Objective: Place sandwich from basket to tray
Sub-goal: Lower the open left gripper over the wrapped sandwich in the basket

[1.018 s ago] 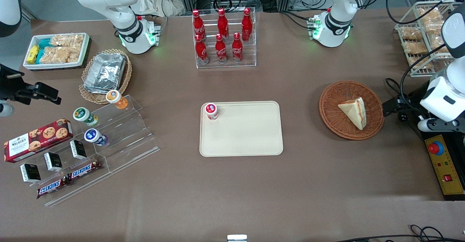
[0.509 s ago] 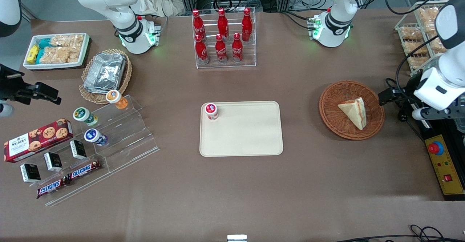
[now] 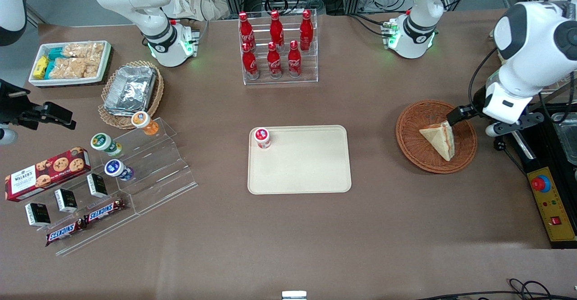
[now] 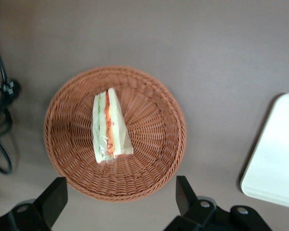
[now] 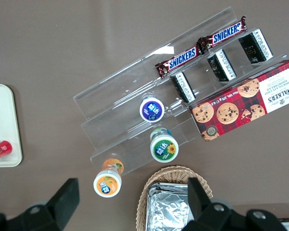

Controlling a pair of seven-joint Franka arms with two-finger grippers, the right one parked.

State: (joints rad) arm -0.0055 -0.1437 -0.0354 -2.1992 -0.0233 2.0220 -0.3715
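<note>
Reddish-brown woven basket (image 3: 436,136), cream sandwich (image 3: 438,139) with orange stripe, beige tray (image 3: 299,159).

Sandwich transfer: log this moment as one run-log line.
phase: approach | gripper: open, above basket | sandwich: in basket, ungrasped | tray: holds small red-lidded cup

"WALKER'S" stands on the red tartan cookie box (image 3: 47,173), and "WALKERS" with "SHORTBREAD" reads on it in the right wrist view (image 5: 248,99). "SNICKERS" runs along each of two brown bars (image 3: 104,210) (image 3: 63,232), also legible in the right wrist view (image 5: 177,61) (image 5: 222,33). White script on the red bottles (image 3: 274,61) looks like Coca-Cola but is too small to read surely. The small black boxes' (image 5: 223,65) print cannot be read.
</note>
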